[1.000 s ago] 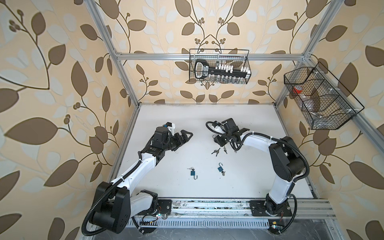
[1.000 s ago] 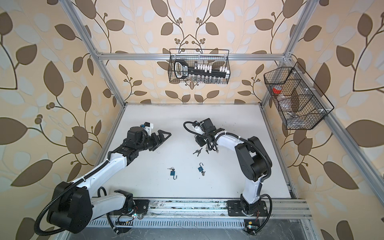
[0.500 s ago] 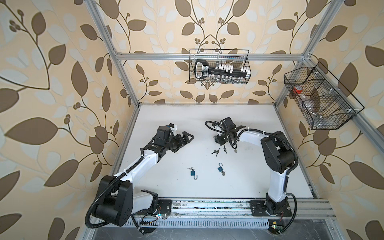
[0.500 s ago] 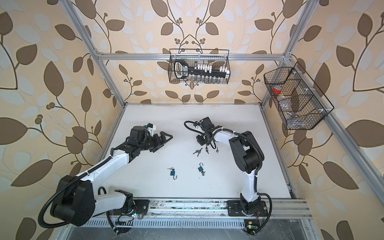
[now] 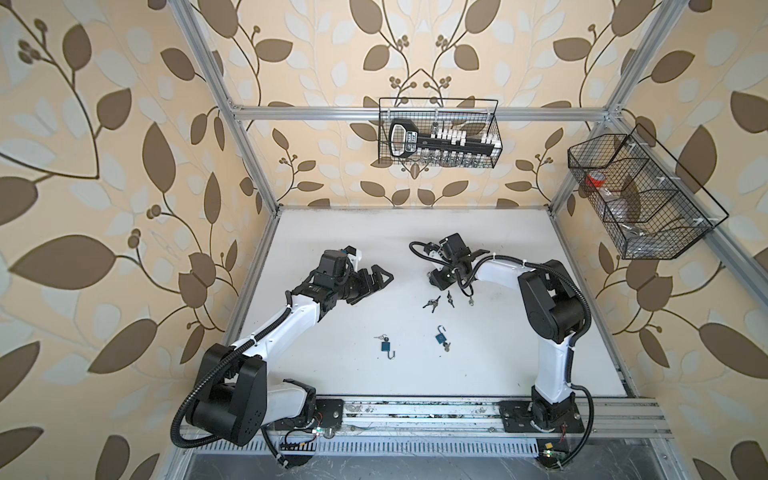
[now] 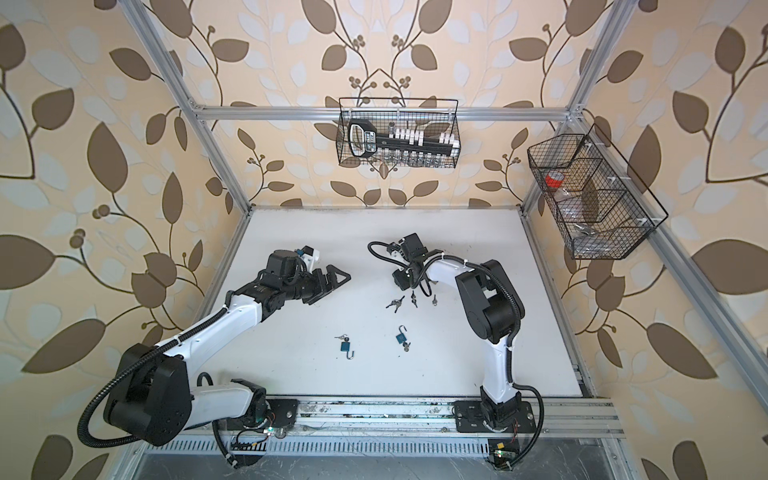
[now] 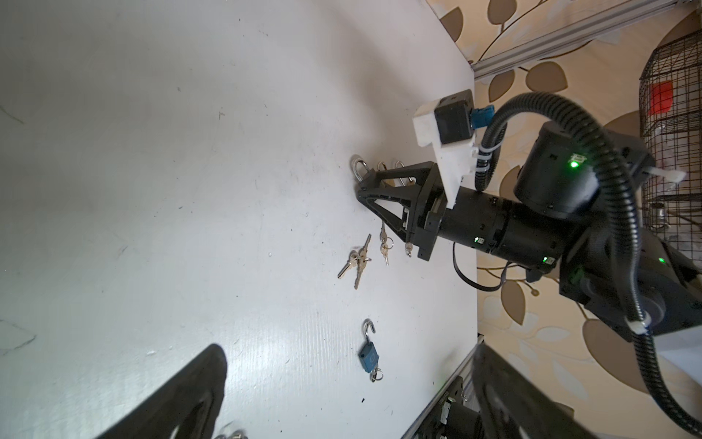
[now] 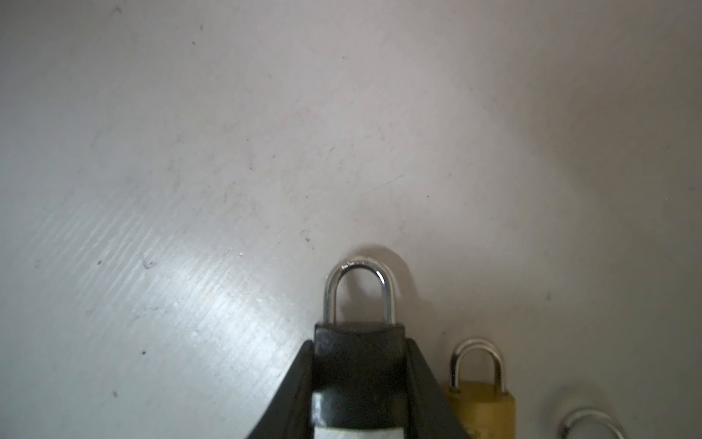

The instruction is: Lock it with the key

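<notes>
White tabletop (image 5: 374,249), leaf-papered enclosure: right end effector (image 7: 361,189) clamped on black padlock (image 8: 358,361), shackle seated, beside brass padlock (image 8: 480,403); left end effector (image 5: 374,279) spread wide, empty; loose keys (image 5: 432,302) nearby; left blue padlock (image 5: 385,347) and right blue padlock (image 5: 439,338) open-shackled, keys attached, so locking appears mostly outstanding.

White links (image 5: 286,328), black joints (image 5: 232,390), ribbed cables (image 7: 547,102)

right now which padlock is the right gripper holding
The black padlock, shackle closed, clamped in the right gripper. The brass padlock beside it lies free, and the two blue padlocks lie apart, shackles open.
</notes>
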You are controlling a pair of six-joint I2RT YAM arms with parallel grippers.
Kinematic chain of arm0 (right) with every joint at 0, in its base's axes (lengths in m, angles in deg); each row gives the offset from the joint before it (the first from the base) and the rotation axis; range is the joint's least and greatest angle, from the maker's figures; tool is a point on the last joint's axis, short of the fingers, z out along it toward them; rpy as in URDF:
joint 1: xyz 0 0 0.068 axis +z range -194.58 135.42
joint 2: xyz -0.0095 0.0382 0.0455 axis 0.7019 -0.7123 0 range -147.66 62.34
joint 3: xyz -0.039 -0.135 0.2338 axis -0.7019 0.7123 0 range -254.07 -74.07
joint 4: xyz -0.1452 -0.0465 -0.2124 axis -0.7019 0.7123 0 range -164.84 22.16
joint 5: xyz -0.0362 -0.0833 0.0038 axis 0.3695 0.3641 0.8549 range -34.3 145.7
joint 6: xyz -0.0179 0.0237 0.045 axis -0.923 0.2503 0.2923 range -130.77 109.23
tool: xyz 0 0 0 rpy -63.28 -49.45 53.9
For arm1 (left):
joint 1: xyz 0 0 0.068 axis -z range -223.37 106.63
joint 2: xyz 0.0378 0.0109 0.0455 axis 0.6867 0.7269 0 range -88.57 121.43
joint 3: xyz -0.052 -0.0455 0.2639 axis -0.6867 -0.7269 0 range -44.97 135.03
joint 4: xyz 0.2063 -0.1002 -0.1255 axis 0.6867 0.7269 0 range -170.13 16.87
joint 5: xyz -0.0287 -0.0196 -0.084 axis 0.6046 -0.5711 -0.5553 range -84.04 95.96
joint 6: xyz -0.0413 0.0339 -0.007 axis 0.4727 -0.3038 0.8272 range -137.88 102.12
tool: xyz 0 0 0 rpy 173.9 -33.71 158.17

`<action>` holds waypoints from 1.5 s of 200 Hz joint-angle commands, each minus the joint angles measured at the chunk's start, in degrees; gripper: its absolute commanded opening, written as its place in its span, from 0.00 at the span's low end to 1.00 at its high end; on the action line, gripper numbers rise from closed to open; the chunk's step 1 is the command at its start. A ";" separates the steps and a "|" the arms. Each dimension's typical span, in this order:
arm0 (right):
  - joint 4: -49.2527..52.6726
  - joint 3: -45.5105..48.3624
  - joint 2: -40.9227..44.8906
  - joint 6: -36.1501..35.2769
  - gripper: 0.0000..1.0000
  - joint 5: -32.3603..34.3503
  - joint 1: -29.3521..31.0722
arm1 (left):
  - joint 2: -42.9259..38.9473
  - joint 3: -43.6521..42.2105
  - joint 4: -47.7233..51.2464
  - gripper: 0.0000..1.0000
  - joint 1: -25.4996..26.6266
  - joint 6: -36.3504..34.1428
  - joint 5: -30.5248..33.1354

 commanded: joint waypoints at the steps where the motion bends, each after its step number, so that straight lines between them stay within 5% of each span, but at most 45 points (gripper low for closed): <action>1: 0.84 -1.70 -1.33 -0.85 0.28 -1.38 -0.11 | -0.27 2.76 0.75 0.99 1.01 -2.25 1.32; 87: -0.08 -1.03 2.46 0.42 0.44 -1.30 -0.14 | -0.74 6.83 9.03 0.99 7.92 -8.59 11.33; 161: -5.62 20.70 26.37 17.12 0.42 6.91 3.98 | -5.25 2.03 10.27 0.99 17.40 -6.60 17.21; 233: 7.53 34.00 42.17 33.60 0.37 9.96 17.32 | -2.27 -6.19 -2.79 0.99 23.81 3.88 12.71; 300: 7.72 34.42 38.07 35.51 0.41 10.73 24.14 | 2.81 -9.01 -12.87 0.99 24.87 10.51 11.77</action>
